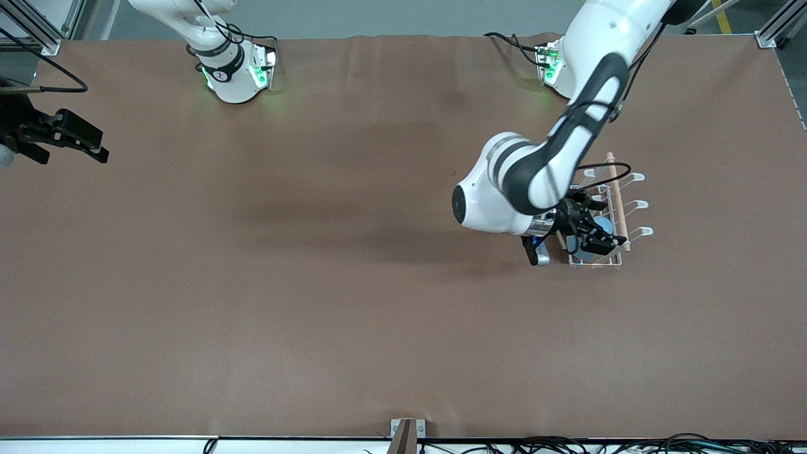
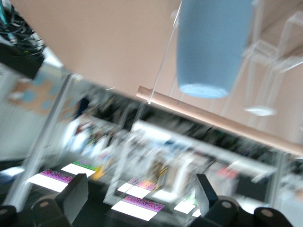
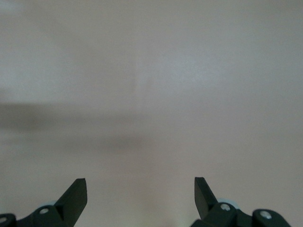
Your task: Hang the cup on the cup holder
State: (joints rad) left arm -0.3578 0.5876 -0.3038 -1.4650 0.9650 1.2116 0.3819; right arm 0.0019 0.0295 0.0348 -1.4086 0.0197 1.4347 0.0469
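Note:
The light-blue cup (image 1: pixel 603 225) is on the white wire cup holder (image 1: pixel 633 205), beside its wooden rod (image 1: pixel 615 189), toward the left arm's end of the table. In the left wrist view the cup (image 2: pixel 213 47) shows its closed end among the white prongs (image 2: pixel 272 59), above the rod (image 2: pixel 213 120). My left gripper (image 1: pixel 608 243) is over the rack's nearer end; in its wrist view it (image 2: pixel 139 196) is open, empty and apart from the cup. My right gripper (image 1: pixel 101 146) waits over the right arm's end of the table, open and empty (image 3: pixel 140 189).
The brown table surface (image 1: pixel 353 265) stretches between the two arms. A small metal bracket (image 1: pixel 406 432) sits at the table's near edge. Cables run along that edge.

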